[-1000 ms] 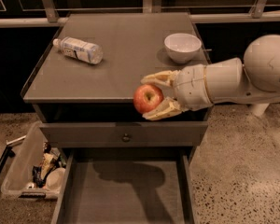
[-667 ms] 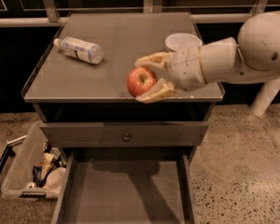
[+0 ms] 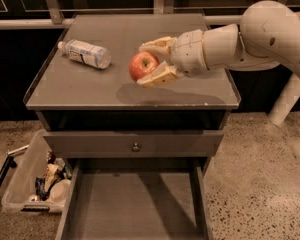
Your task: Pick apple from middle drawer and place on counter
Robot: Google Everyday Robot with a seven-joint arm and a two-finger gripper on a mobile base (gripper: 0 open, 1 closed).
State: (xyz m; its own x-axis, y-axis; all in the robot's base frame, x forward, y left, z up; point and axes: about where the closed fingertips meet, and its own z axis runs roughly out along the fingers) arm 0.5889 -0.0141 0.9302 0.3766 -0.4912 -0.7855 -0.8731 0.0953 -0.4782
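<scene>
The gripper (image 3: 151,64) hangs over the counter (image 3: 90,86) — fingers (image 3: 157,77) pinched on the apple (image 3: 143,65). The middle drawer (image 3: 132,206) stands pulled out below.

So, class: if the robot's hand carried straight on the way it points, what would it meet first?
Probably the water bottle lying on the counter. The hand, shut on the apple, points left above the counter; depth is unclear.

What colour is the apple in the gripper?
Apple: red with a yellowish patch, best seen in the camera view. The gripper holds it over the counter.
</scene>
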